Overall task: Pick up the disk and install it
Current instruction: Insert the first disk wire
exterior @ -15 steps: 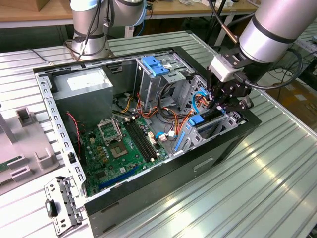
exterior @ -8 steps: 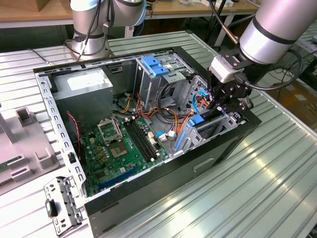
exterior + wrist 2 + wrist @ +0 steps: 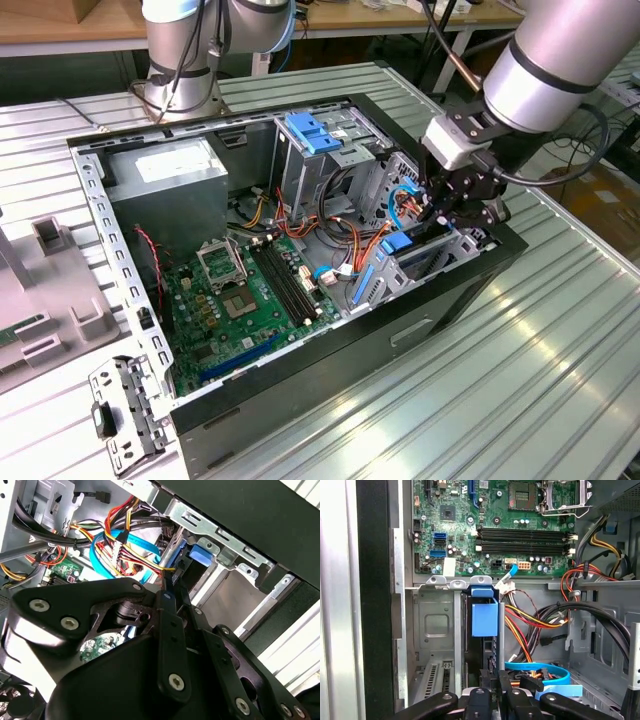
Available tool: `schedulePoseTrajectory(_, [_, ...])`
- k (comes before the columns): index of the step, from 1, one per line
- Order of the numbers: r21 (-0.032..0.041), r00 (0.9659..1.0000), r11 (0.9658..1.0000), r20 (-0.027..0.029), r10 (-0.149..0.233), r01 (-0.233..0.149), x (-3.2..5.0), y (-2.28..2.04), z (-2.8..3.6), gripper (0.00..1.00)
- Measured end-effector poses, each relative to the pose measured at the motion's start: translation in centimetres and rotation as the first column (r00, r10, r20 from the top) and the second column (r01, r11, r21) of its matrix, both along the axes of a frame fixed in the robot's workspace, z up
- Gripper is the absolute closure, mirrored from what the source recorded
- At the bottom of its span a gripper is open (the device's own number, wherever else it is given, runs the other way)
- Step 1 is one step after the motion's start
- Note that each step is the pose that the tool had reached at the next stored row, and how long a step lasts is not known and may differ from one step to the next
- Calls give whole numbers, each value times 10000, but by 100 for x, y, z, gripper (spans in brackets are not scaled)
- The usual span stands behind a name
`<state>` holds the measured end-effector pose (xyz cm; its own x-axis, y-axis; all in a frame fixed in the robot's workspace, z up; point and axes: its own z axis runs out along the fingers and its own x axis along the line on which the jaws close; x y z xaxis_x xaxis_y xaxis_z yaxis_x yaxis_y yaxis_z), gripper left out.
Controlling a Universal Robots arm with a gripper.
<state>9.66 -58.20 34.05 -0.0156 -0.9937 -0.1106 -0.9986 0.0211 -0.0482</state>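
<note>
Tool at the drive bay of the open computer case

The computer case (image 3: 330, 400) lies open on the ribbed tabletop (image 3: 560, 340), motherboard (image 3: 245, 295) showing. The tool (image 3: 455, 205) hangs over the lower drive bay (image 3: 437, 630) near the case's front edge; its fingers are nearly closed. The disk (image 3: 484, 625) stands on edge in that bay, blue carrier outward, just beside the tool.

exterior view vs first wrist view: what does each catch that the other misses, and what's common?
Exterior alone: the arm's base behind the case, the grey power supply, and a loose metal bracket on the table. First wrist alone: the disk, its blue carrier standing on edge in the drive bay. Both: the motherboard, the gripper and the orange, yellow and blue cables.
</note>
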Motion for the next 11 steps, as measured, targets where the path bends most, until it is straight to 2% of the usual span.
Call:
schedulePoseTrajectory(9, [3, 10000, 10000, 0, -33, 33, 0, -1, -5, 81])
schedulePoseTrajectory(10, [3, 10000, 10000, 0, -33, 33, 0, -1, -5, 75])
schedulePoseTrajectory(11, [2, 10000, 10000, 0, -33, 33, 0, -1, -5, 75])
